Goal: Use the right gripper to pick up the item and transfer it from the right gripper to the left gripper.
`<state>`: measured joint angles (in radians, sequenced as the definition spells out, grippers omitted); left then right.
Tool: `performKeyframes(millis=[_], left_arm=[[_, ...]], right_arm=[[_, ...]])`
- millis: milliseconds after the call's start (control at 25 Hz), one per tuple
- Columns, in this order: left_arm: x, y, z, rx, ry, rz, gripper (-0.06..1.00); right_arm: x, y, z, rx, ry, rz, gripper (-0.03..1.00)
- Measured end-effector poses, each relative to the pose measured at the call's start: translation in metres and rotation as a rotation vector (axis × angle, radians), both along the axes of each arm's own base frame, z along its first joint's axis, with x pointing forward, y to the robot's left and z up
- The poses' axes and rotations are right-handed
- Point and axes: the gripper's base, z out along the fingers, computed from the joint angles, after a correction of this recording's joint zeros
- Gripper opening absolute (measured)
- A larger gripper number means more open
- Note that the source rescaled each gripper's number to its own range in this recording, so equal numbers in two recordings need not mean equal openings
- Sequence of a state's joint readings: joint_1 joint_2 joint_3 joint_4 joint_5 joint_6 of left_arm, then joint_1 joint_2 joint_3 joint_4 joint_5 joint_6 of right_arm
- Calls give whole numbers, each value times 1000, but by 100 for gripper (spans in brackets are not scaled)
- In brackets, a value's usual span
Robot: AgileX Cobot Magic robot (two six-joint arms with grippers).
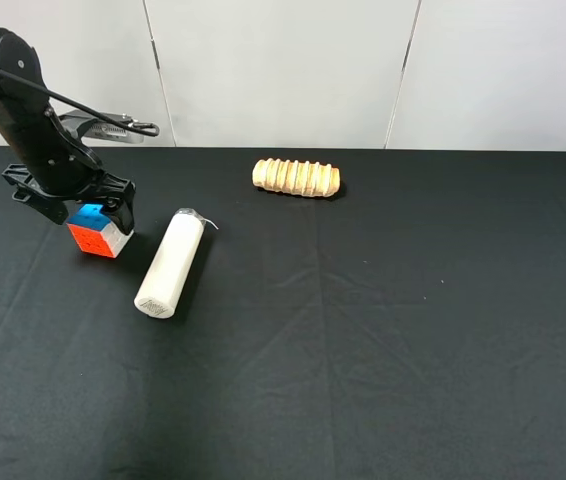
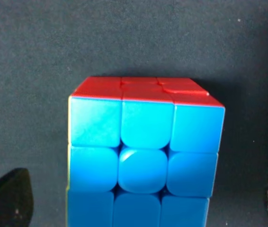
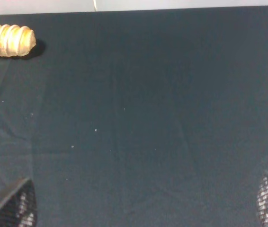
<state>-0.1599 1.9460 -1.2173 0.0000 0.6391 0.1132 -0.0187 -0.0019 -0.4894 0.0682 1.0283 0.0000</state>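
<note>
The puzzle cube (image 1: 94,238) rests on the black cloth at the far left, showing blue, red and white faces. My left gripper (image 1: 90,212) stands right over it, jaws open, one finger on each side. In the left wrist view the cube (image 2: 143,156) fills the middle with its blue face and a red face behind. The left fingertips (image 2: 8,201) sit at the frame's corners, apart from the cube. My right gripper (image 3: 138,210) is open and empty over bare cloth. Only its fingertips (image 3: 11,208) show, and its arm is out of the exterior view.
A white cylinder (image 1: 170,264) lies just right of the cube. A ribbed wooden roller (image 1: 296,177) lies at the back middle and also shows in the right wrist view (image 3: 7,40). The black cloth (image 1: 383,330) covers the table, with a white wall behind.
</note>
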Motion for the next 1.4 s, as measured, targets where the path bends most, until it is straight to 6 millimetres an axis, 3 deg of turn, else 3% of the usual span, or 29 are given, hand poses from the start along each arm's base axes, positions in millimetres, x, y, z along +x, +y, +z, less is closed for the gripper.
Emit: performKeyframes(millis=[120,360,520,720,880,1080,1400], left_arm=[[0,0,0,0,0,0,98],[-2,0,0,4,28,-2,100],[-5,1,16,7,60,-5,100],[-13,3,65,12,27,-15,100],[-31,5,106,6,-5,-17,100],[-67,11,161,-11,-87,-4,100],[-142,19,237,-85,-283,-3,100]], right_arm=[[0,0,0,0,0,0,100],[0,0,0,0,0,0,100],[0,0,0,0,0,0,100],[0,0,0,0,0,0,100],[0,0,0,0,0,0,100],[0,0,0,0,0,0,100],[0,0,0,0,0,0,100]])
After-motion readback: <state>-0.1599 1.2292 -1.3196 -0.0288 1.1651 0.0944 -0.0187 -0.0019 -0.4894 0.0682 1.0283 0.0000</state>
